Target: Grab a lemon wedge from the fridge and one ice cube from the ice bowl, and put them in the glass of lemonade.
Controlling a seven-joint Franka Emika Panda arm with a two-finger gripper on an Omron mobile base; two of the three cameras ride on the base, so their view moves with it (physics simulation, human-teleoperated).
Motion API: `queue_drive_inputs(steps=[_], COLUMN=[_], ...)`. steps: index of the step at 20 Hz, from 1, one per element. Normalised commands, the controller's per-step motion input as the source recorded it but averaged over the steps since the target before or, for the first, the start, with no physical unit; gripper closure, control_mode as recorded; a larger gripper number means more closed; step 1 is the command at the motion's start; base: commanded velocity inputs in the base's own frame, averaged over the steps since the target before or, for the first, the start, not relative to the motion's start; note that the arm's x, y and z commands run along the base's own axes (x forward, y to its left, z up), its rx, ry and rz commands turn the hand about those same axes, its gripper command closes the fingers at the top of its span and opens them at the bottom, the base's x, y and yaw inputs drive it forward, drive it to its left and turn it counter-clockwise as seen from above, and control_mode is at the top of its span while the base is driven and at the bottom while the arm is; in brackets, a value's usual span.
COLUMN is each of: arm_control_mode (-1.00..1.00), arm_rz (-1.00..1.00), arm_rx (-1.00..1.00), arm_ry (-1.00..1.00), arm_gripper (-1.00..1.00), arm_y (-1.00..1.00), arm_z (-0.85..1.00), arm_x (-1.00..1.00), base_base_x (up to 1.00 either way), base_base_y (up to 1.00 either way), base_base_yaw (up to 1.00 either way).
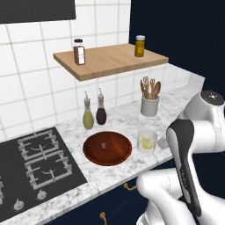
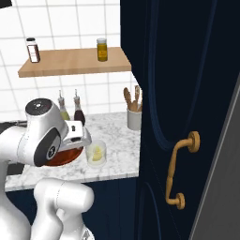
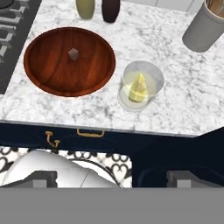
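Tiny bright-yellow lemon wedge (image 3: 139, 88) inside clear glass tumbler of lemonade (image 3: 141, 85), right of reddish-brown wooden bowl (image 3: 48, 78) holding pale ice cube (image 3: 73, 54); gripper (image 3: 113, 178) spread wide, empty.

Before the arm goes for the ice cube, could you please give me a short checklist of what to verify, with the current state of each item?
1. Lemon wedge in the glass of lemonade: ok.
2. Ice cube lying in the ice bowl, nothing over it: ok.
3. Pincer open and holding nothing: ok.
4. Glass upright on the counter, beside the bowl: ok.
5. Two bottles standing behind the bowl, away from the cube: ok.
6. Whether glass and bowl touch: they do not.
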Motion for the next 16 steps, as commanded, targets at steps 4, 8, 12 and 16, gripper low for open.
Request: queue_drive_inputs(steps=[4, 8, 12, 16], arm_control_mode=[-1.00, -1.00, -1.00, -1.00], arm_rz=[0.00, -0.01, 0.00, 0.00], arm_rx=[0.01, 0.00, 0.00, 0.00], arm_ry=[0.09, 0.08, 0.04, 0.01], arm_gripper=[-1.00, -1.00, -1.00, -1.00], arm_y=[0.00, 0.04, 0.29, 0.38], arm_z=[0.02, 0.10, 0.17, 0.21], arm_x=[-0.18, 0.00, 0.00, 0.00], base_base_x=[0.00, 0.00, 0.00, 0.00], base_base_y=[0.00, 0.00, 0.00, 0.00], base_base_yaw=[0.00, 0.00, 0.00, 0.00])
